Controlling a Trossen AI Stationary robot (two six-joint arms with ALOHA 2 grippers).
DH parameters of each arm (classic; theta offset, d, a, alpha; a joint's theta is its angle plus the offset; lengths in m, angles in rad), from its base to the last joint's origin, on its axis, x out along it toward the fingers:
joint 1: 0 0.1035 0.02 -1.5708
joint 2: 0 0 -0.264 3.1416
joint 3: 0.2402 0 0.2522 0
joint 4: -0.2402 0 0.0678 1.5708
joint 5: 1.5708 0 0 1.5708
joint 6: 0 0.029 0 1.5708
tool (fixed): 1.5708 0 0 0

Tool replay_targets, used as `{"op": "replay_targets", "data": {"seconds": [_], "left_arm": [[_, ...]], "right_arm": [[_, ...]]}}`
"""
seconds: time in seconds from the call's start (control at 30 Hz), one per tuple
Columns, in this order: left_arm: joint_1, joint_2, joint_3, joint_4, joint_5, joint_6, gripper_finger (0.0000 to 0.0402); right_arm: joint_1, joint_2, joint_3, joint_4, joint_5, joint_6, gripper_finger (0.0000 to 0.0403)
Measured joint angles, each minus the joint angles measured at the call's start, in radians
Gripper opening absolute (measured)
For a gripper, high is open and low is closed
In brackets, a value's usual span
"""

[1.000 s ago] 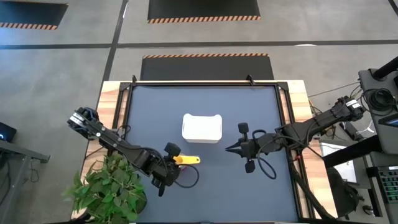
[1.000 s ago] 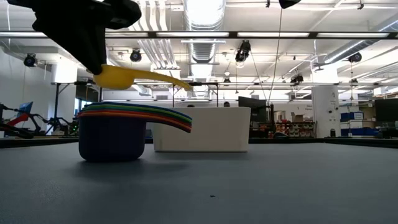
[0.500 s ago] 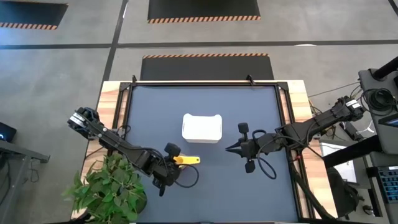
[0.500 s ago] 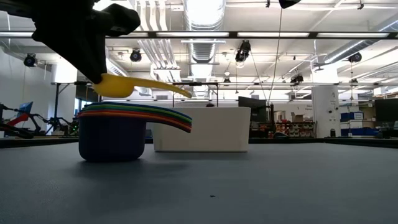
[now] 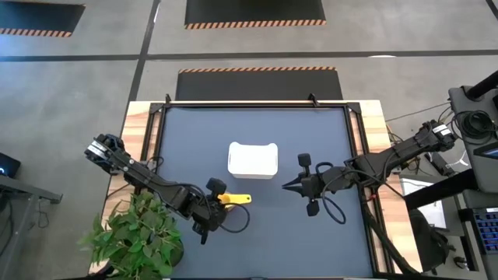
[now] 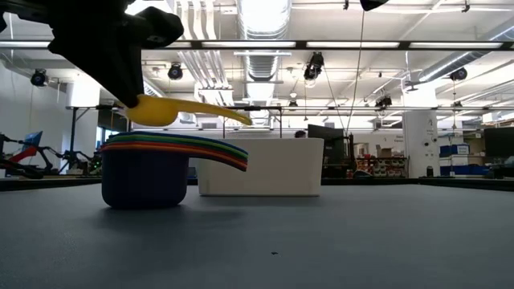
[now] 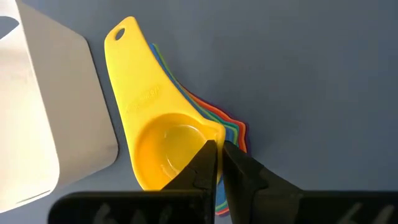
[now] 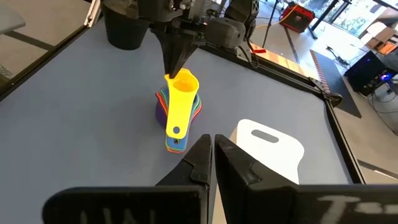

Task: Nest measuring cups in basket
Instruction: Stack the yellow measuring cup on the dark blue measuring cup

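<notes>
High view: my left fingers are pinched on the rim of the small yellow plastic measuring cup, its handle pointing toward my right arm, just in front of the white rectangular plastic basket on the dark blue-grey table. My right fingers sit closed and empty, off to the right of the basket, apart from it. Low view: yellow cup hangs clear above the nested stack of coloured measuring cups, a gap between them; the stack has a dark blue cup outermost, with green, red and orange rims layered on top. It stands on the table beside the basket, not inside. Left wrist view: my fingers clamped shut on the yellow cup's bowl edge, stack edges showing under it, basket wall alongside. Right wrist view: my fingers together, nothing held; yellow cup over the stack, the basket near.
</notes>
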Motion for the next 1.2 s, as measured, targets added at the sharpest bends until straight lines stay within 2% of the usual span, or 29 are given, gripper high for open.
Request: {"op": "replay_targets", "data": {"seconds": [1.2], "left_arm": [[0.0, 0.022, -0.013, -0.015, 0.0, 0.004, 0.0]], "right_arm": [[0.0, 0.0, 0.0, 0.0, 0.0, -0.001, 0.0009]]}}
